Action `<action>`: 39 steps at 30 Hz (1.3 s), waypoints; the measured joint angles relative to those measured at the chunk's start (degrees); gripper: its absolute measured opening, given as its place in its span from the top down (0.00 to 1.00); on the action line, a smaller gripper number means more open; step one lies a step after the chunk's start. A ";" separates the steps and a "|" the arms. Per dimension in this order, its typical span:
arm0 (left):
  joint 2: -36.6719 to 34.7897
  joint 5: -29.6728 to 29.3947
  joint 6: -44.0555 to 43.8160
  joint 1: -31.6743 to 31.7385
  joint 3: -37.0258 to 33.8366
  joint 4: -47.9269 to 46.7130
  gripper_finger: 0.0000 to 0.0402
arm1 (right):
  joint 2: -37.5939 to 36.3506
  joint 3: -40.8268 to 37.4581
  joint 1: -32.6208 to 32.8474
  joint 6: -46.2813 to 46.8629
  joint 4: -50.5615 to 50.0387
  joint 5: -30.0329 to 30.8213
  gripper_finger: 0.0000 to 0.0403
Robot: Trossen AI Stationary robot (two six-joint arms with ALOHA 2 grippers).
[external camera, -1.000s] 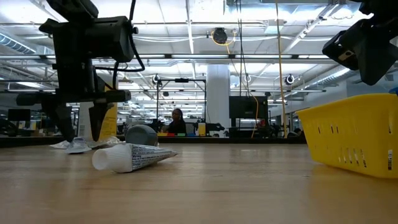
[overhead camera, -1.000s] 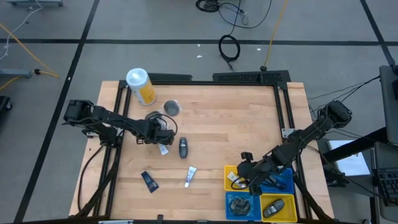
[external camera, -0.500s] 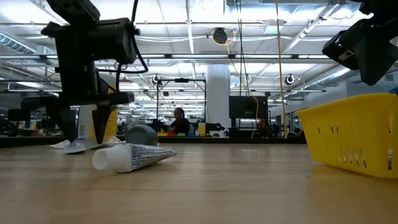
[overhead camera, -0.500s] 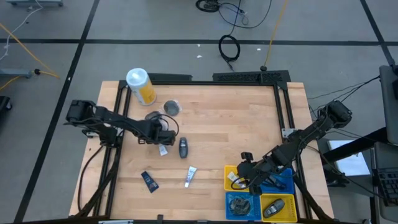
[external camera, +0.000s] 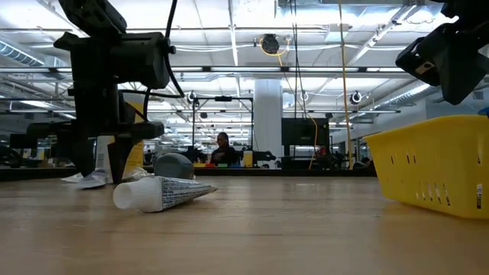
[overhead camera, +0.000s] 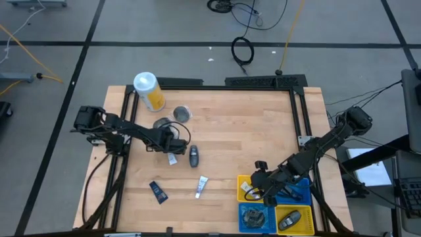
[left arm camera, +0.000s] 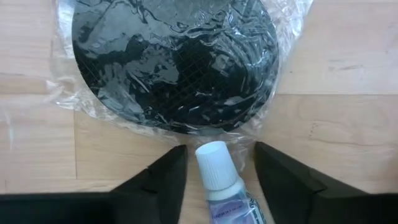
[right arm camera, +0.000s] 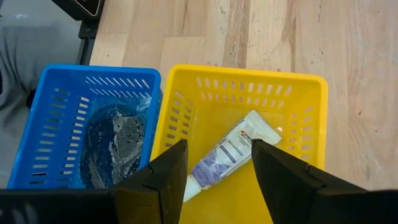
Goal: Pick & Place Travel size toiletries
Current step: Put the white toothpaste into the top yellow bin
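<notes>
We are positioning the left gripper [left arm camera: 214, 177] low over the table [overhead camera: 230, 131], its fingers standing apart on either side of a small white tube [left arm camera: 219, 180], without gripping it, just beside a dark bottle in clear wrap [left arm camera: 174, 59]. We are holding the right gripper [right arm camera: 214, 168], fingers apart and empty, above the yellow bin [right arm camera: 311, 124], where another white tube [right arm camera: 227, 155] is lying beside the blue bin [right arm camera: 62, 81].

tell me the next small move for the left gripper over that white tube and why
Probably shut the fingers on the white tube and lift. The left gripper is low over the table with its open fingers either side of the tube's white cap, the wrapped dark jar just beyond. The right gripper waits open over the yellow bin.
</notes>
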 joint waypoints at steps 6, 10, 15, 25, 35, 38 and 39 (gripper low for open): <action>-0.07 -0.15 3.52 0.00 0.06 0.60 0.84 | 0.00 0.00 0.00 -0.03 0.00 0.05 0.58; -0.57 0.11 6.13 0.00 0.00 0.83 0.90 | 0.00 0.00 0.00 -0.03 0.00 0.05 0.58; -0.66 1.69 7.90 -0.41 0.79 1.44 0.88 | 0.00 0.00 0.00 -0.05 0.00 0.12 0.58; -0.66 -3.35 24.86 -4.20 10.86 4.46 0.89 | 0.00 0.00 -0.11 -2.32 2.12 0.18 0.58; -0.68 -2.78 55.92 -7.74 22.88 24.95 0.88 | 0.00 0.00 -0.15 -7.15 8.65 1.09 0.58; -0.68 1.31 66.30 -8.49 24.36 34.32 0.89 | 0.00 0.00 -0.15 -9.27 12.06 3.23 0.58; -0.70 3.63 69.59 -8.61 24.44 37.84 0.89 | 0.00 0.00 -0.15 -10.18 13.26 4.31 0.58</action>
